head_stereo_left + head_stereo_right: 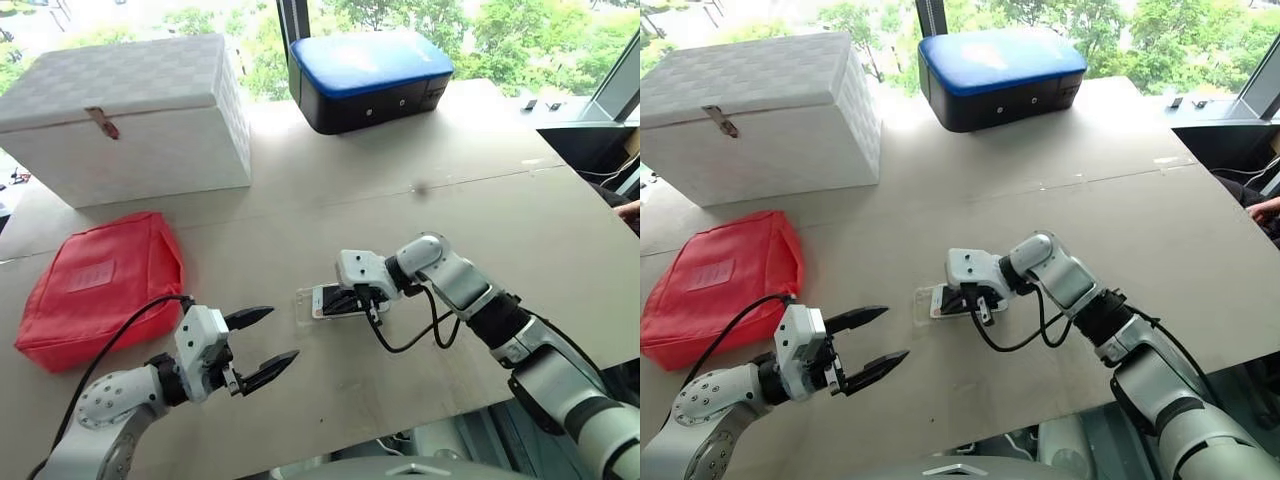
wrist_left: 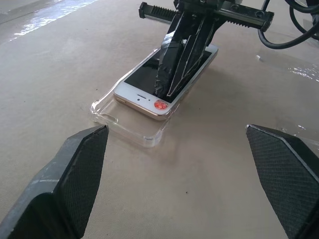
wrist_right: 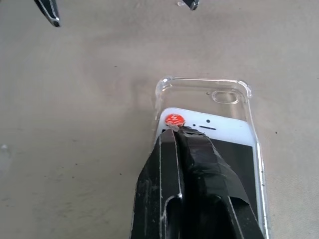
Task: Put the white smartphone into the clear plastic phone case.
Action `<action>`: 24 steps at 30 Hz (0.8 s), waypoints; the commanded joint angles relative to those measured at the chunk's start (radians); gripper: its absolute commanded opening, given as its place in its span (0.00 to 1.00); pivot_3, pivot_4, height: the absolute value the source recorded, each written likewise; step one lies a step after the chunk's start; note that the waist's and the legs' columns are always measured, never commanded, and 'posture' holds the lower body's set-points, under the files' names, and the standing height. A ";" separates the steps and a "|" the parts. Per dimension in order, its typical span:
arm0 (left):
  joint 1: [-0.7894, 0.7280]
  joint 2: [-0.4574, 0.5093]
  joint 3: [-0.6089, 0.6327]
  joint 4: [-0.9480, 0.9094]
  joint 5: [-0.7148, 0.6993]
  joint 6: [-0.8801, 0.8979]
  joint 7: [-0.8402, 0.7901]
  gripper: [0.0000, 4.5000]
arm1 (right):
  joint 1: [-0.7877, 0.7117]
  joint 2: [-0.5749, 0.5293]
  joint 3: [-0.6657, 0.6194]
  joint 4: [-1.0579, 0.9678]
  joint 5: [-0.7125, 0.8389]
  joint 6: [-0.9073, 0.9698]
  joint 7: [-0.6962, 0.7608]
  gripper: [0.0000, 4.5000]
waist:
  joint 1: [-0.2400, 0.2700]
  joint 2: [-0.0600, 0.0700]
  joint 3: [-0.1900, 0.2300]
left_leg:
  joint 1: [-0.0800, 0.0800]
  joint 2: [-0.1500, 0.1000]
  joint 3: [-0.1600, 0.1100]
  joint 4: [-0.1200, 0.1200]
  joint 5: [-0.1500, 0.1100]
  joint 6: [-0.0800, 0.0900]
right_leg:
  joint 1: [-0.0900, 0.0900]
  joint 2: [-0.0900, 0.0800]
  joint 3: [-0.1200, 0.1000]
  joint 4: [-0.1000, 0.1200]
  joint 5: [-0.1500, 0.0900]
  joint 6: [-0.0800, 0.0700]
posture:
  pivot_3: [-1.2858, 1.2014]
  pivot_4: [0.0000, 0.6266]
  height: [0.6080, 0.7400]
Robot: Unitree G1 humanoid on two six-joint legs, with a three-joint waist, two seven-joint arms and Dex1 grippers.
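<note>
White smartphone (image 2: 164,82) w/ red sticker (image 2: 160,104).

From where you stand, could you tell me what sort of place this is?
Probably an indoor test bench by a window: a wide beige table carries props such as a white woven lidded box and a blue-topped black case, and green trees show through the glass behind.

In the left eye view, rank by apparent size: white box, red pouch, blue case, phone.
1. White box, largest.
2. Red pouch and blue case look about alike; the case stands farther off, so I won't rank them.
3. Phone, smallest.
</note>
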 commanded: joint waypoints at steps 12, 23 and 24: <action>-0.042 0.009 -0.022 0.016 0.002 -0.010 -0.018 1.00 | 0.042 0.002 0.071 0.194 -0.103 -0.057 0.011 0.00 | 0.001 0.005 -0.007 | 0.010 0.000 0.000 -0.001 -0.003 -0.004 | 0.009 -0.001 0.000 0.001 0.000 0.000 | 0.52 0.24 1.00; -0.123 0.028 -0.064 0.079 0.035 0.036 -0.008 0.83 | 0.104 -0.103 -0.222 -0.297 0.172 0.205 -0.010 0.00 | 0.003 0.004 -0.005 | -0.006 0.001 0.000 -0.001 0.000 -0.001 | -0.003 -0.001 -0.001 -0.001 0.001 0.002 | 0.52 0.24 1.00; -0.135 0.031 -0.072 0.090 0.041 0.036 -0.012 0.74 | 0.118 -0.128 -0.239 -0.343 0.174 0.226 -0.027 0.00 | 0.003 0.004 -0.005 | -0.007 0.000 0.000 -0.001 0.003 -0.005 | -0.003 -0.001 -0.001 -0.001 0.002 0.003 | 0.52 0.24 1.00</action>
